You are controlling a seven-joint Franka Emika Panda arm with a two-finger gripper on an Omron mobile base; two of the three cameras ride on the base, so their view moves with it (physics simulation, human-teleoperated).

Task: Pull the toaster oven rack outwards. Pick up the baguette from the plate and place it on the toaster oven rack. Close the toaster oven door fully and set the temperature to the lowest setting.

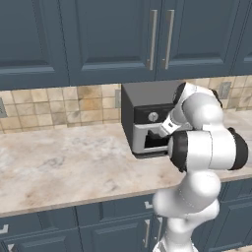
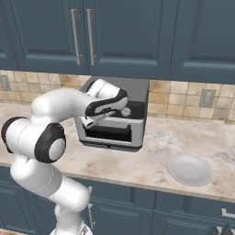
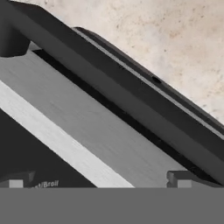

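Hovering at the toaster oven (image 2: 114,120) front, the claw (image 3: 98,180) stands with fingers apart; the plate (image 2: 189,170) sits bare on the surface (image 2: 202,133)

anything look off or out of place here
Nothing looks spilled, askew or damaged. The toaster oven sits square against the backsplash, and the plate lies flat on the counter with nothing on it. The open gripper is at the oven's front.

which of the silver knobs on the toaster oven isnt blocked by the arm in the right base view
The rightmost knob on the toaster oven control strip; the arm covers the strip to its left.
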